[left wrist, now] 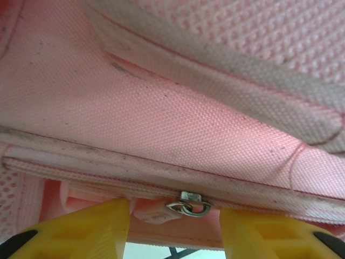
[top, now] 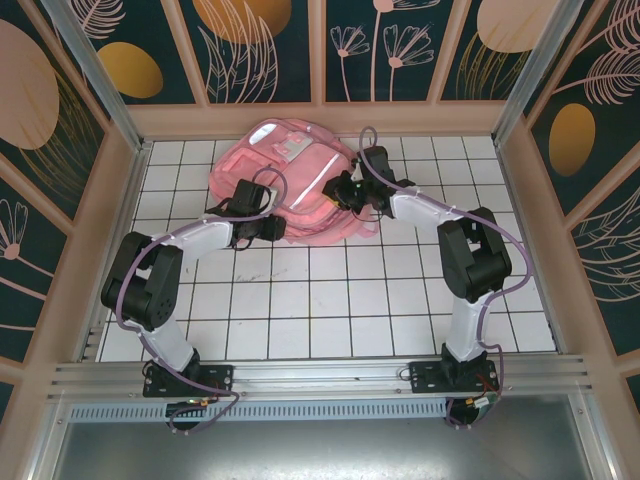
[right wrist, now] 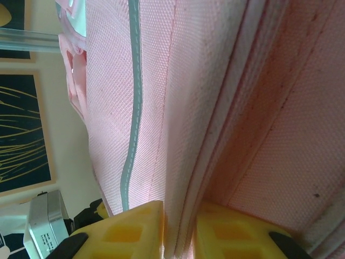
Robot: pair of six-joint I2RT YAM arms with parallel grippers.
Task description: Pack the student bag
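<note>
The student bag (top: pixel 295 170), a large soft pink backpack, lies on the tiled table at the back centre. My left gripper (top: pixel 278 228) is at the bag's near left edge. In the left wrist view its yellow fingers (left wrist: pixel 86 229) stand apart and open, with the metal zipper pull (left wrist: pixel 188 205) and its pale tab between them, not pinched. My right gripper (top: pixel 338 197) is at the bag's right side. In the right wrist view the right gripper (right wrist: pixel 180 232) is shut on a folded seam of the bag's fabric (right wrist: pixel 215 108), beside a pale stripe (right wrist: pixel 132 108).
The white tiled table (top: pixel 330 300) is walled by wooden-framed panels (top: pixel 320 120) at the back and both sides. A metal rail (top: pixel 320 375) carrying both arm bases runs along the near edge.
</note>
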